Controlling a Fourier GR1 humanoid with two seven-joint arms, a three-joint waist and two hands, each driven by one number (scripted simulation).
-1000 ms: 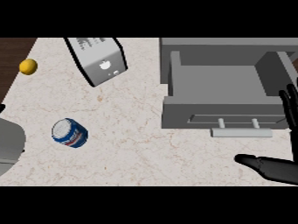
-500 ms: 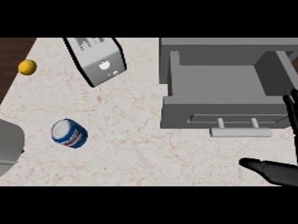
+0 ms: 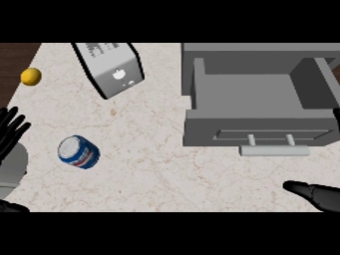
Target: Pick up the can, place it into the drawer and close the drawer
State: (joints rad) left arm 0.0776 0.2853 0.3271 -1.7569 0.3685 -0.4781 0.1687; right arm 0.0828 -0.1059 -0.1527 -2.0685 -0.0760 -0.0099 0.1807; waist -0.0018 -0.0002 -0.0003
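1. Nearest the robot, the right hand (image 3: 333, 195) lay at the lower right edge, fingers spread and holding nothing; the left hand (image 3: 2, 133) showed at the left edge, fingers straight and apart, also empty.
2. Just beside the left hand, the blue can (image 3: 79, 152) lay tilted on the counter (image 3: 165, 164), untouched and well apart from the drawer.
3. The drawer (image 3: 255, 107) stood pulled open at the right, its handle (image 3: 274, 150) facing the robot, nothing visible inside.
4. Farther off sat a grey carton (image 3: 112, 69) and a small yellow fruit (image 3: 31, 76).
5. By my judgement the pick-up had not begun; the next move called for the left hand to reach and close round the can.
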